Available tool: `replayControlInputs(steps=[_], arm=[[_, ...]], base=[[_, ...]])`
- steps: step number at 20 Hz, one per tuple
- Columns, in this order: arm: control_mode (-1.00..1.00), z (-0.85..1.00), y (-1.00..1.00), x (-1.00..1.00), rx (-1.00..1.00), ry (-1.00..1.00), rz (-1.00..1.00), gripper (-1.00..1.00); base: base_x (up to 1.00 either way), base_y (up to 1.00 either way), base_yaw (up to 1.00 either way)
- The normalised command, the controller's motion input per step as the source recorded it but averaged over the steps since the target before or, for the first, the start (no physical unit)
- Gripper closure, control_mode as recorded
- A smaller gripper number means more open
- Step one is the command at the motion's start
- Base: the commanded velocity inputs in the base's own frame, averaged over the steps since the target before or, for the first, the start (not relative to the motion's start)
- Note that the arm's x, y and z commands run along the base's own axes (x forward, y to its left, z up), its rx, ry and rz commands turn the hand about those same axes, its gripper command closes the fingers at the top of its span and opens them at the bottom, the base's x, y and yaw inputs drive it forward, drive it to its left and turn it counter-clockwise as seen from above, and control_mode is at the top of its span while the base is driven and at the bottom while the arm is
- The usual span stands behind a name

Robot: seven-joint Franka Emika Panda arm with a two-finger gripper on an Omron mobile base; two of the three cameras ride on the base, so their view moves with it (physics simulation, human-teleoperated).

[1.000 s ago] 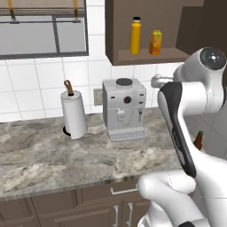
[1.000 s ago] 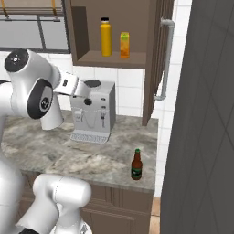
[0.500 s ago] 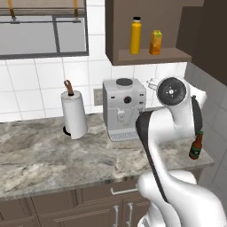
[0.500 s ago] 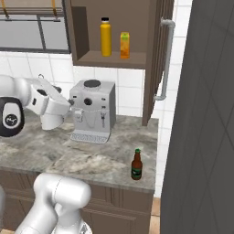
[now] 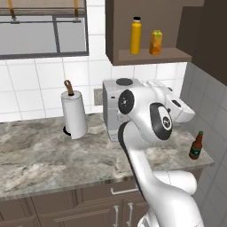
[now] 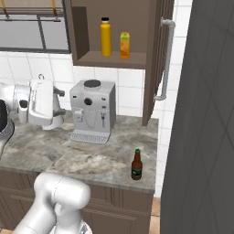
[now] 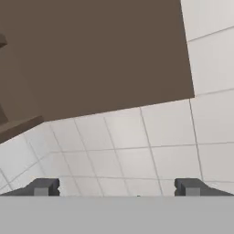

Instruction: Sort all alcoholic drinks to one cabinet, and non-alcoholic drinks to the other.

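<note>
Nearest on the marble bench point(image 6: 91, 160), close to its front right corner, stands the brown beer bottle point(image 6: 136, 165) with a green label, upright and well apart from the coffee machine point(image 6: 93, 111). It looks like glass: stiff, smooth, likely slippery and breakable, and narrow enough to tip, so a hold around the wider body at the label seems safer than the neck. The gripper point(image 7: 117, 187) is released, fingers spread wide and empty, facing white wall tiles and a brown cabinet door (not the bottle). Farther up, in the open cabinet point(image 6: 114, 59), the yellow-orange bottle point(image 6: 106, 37) and juice carton point(image 6: 124, 45) stand side by side. The squat black bottle and second cabinet I cannot make out.
</note>
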Motion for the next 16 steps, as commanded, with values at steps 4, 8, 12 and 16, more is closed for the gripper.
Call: replayControlInputs(steps=[4, 8, 12, 16], arm=[[-1.0, -0.04, 0.0, -0.24, 0.15, 0.0, -0.36, -1.0], [-1.0, -0.07, 0.0, -0.26, 0.15, -0.02, -0.33, -1.0], [-1.0, -0.16, -0.03, -0.22, 0.12, -0.01, -0.31, -1.0], [-1.0, -0.25, -0.14, -0.09, 0.06, 0.0, -0.2, -1.0]], base=[[0.0, 0.0, 0.0], [0.0, 0.0, 0.0], [0.0, 0.0, 0.0], [0.0, 0.0, 0.0]])
